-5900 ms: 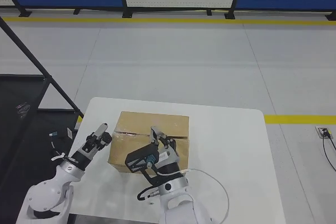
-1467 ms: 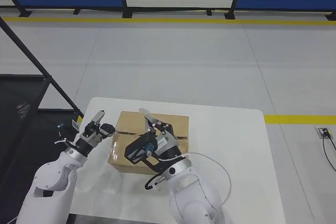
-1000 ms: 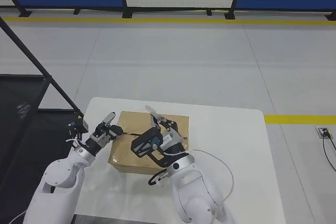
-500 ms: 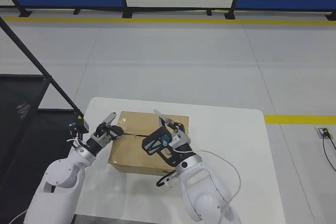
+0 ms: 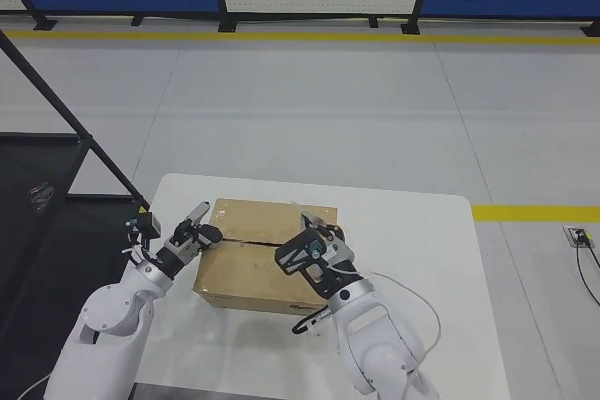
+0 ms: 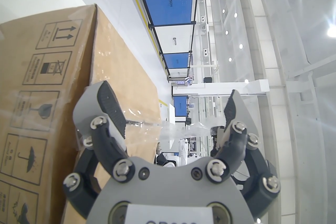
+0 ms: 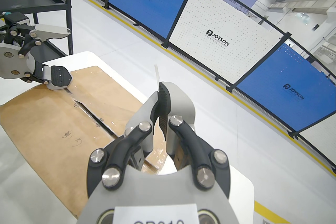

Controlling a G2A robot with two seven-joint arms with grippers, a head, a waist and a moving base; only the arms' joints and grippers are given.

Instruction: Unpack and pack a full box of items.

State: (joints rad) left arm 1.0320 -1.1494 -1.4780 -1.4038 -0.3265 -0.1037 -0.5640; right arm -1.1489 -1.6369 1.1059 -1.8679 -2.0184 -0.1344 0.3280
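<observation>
Box [image 5: 242,272] on table [image 5: 420,260], flaps down, with a seam [image 7: 90,116] running along its top face. Right gripper [image 7: 160,89] sits over the end of the seam farthest from the left arm. Its fingers are pressed together on a thin strip of clear tape [image 7: 156,74] that stands up above the tips. Left gripper [image 6: 170,107] is spread wide at the opposite end of the box: one pad [image 7: 59,78] lies on the top face at the seam, and the other hangs clear of the cardboard. Loose, crinkled tape shows just beside that end.

Judged stage: opening, early. The seal appears partly lifted, but the flaps are not yet raised and no contents are out. Left to do: free the rest of the tape, fold back the flaps, take every item out, then put them all back in.
</observation>
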